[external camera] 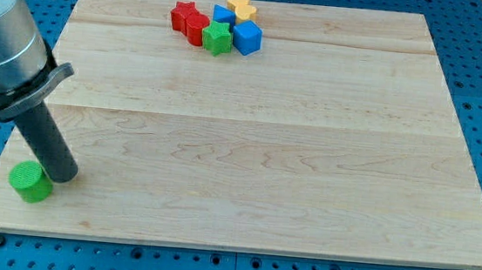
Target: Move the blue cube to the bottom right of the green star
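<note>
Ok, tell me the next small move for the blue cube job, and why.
Probably sweep my tip up toward the cluster at the view's top, aiming just above the blue cube. My tip sits at the view's bottom left beside the green cylinder, far away, and the cube lies right of the green star, touching it, not yet below it.

The light is bright and even, and it seems to come from above. The wooden board [250,136] looks pale with no strong glare. The blocks make only small, soft shadows. The picture is mostly sharp. The big grey arm [0,44] at the view's left looks a little blurry.
</note>
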Controlling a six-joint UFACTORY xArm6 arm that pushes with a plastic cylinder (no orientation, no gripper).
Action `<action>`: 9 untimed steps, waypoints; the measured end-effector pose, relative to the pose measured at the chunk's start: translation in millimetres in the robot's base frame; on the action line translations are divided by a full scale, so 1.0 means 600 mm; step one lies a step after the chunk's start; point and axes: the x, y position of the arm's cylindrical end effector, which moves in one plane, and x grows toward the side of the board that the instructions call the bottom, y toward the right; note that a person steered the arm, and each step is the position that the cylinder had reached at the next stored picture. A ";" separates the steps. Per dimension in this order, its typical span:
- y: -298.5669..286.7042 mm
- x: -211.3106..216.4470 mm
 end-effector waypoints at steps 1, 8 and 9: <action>0.068 -0.118; 0.310 -0.415; 0.272 -0.419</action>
